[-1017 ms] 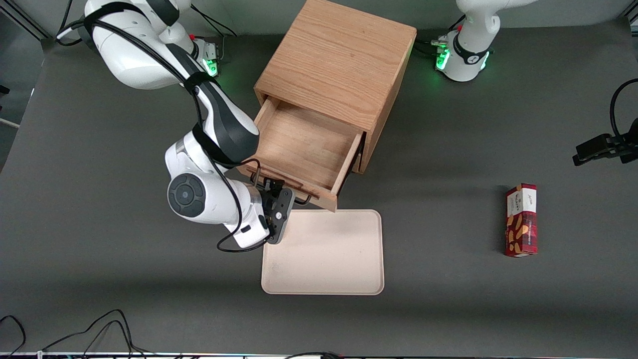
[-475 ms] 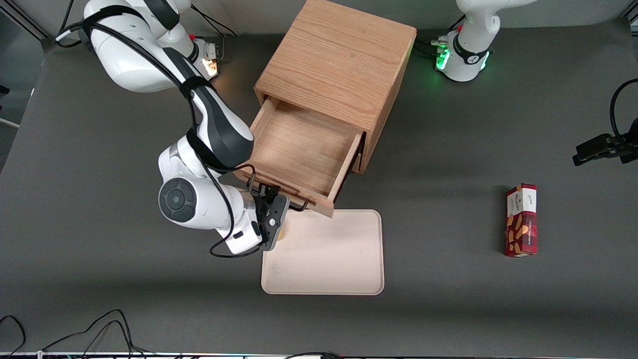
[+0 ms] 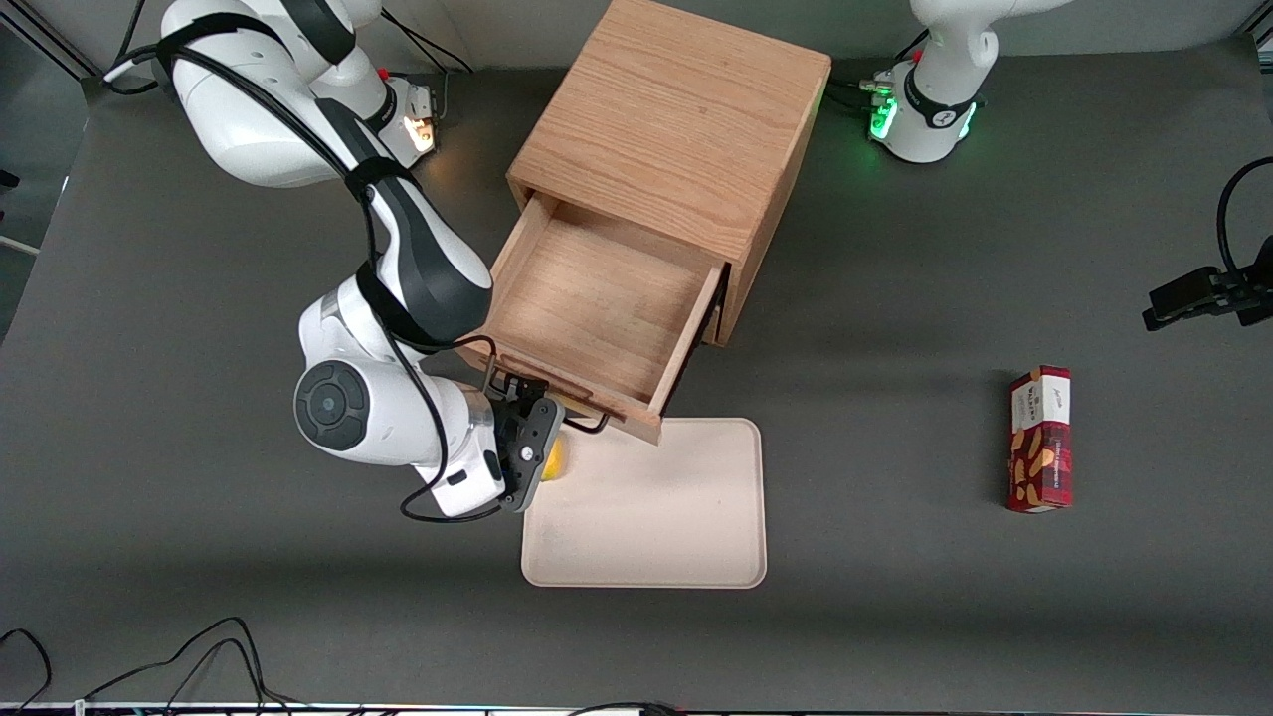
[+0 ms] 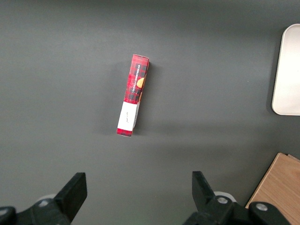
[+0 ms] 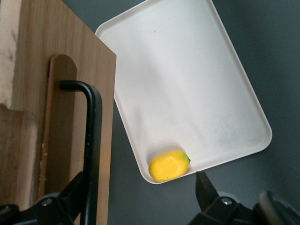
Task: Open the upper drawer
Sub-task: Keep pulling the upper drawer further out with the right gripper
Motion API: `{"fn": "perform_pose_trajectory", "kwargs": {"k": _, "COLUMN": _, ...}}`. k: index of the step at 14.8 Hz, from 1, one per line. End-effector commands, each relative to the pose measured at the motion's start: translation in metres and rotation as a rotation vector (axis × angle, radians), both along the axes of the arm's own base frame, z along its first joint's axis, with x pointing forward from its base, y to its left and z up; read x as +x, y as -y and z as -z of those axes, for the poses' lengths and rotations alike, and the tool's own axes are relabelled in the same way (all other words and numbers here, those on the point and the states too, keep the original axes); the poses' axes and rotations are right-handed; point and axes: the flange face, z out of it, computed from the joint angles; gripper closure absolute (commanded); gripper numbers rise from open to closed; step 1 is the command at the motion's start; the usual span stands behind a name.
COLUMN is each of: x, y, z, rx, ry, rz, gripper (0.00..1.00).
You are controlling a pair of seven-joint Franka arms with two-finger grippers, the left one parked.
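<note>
The red snack box (image 3: 1040, 439) bears unreadable print, while the gripper (image 3: 545, 416) stands spread wide, one finger touching the upper drawer (image 3: 597, 303)'s black handle (image 5: 92, 140), grasping nothing.

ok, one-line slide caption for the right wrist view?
Gripper open astride the upper drawer's black handle, above a tray holding a yellow fruit.

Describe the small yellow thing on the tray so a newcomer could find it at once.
Start at the oak cabinet with its upper drawer pulled out; a cream tray lies nearer the front camera. The yellow lemon-like piece sits in the tray's corner by the gripper, the tray's only item.
</note>
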Motion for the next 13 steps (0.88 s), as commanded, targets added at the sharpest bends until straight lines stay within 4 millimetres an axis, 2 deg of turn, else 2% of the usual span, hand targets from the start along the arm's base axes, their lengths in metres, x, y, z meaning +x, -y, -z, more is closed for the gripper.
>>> {"fn": "perform_pose_trajectory", "kwargs": {"k": 1, "x": 0.008, "y": 0.003, "z": -0.006, "rx": 0.004, "ry": 0.027, "rz": -0.018, "gripper": 0.00}}
{"fn": "perform_pose_trajectory", "kwargs": {"k": 7, "x": 0.015, "y": 0.005, "z": -0.010, "rx": 0.015, "ry": 0.056, "rz": -0.005, "gripper": 0.00}}
{"fn": "perform_pose_trajectory", "kwargs": {"k": 13, "x": 0.025, "y": 0.019, "z": -0.018, "rx": 0.007, "ry": 0.094, "rz": 0.023, "gripper": 0.00}}
